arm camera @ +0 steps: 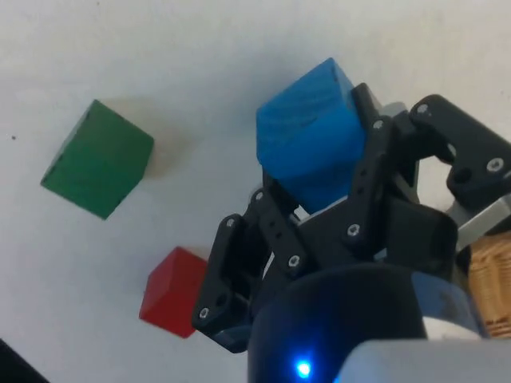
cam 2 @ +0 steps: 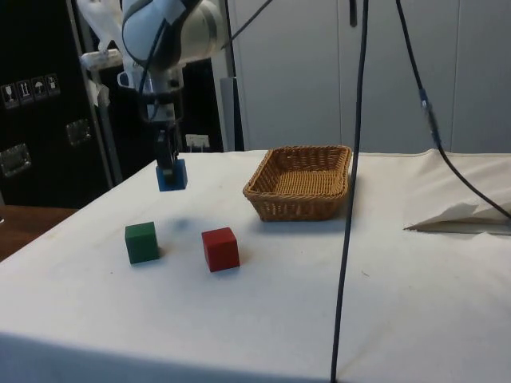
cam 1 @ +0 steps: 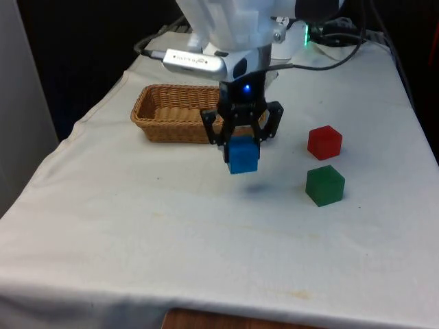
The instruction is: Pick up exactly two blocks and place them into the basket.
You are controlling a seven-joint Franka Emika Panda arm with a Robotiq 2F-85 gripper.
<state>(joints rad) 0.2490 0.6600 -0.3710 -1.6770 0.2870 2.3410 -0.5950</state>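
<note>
My gripper is shut on a blue block, which hangs a little above the cloth; its shadow lies below on the table. In the side view the blue block hangs under the gripper, clear of the table. The wrist view has the blue block clamped between the two black fingers. A wicker basket stands just behind the gripper, towards the front view's left, with nothing visible in it. A red block and a green block rest on the cloth to the front view's right.
Cables run over the far part of the table behind the arm. In the side view a black cable hangs down in front of the basket. A crumpled fold of cloth lies at that view's right.
</note>
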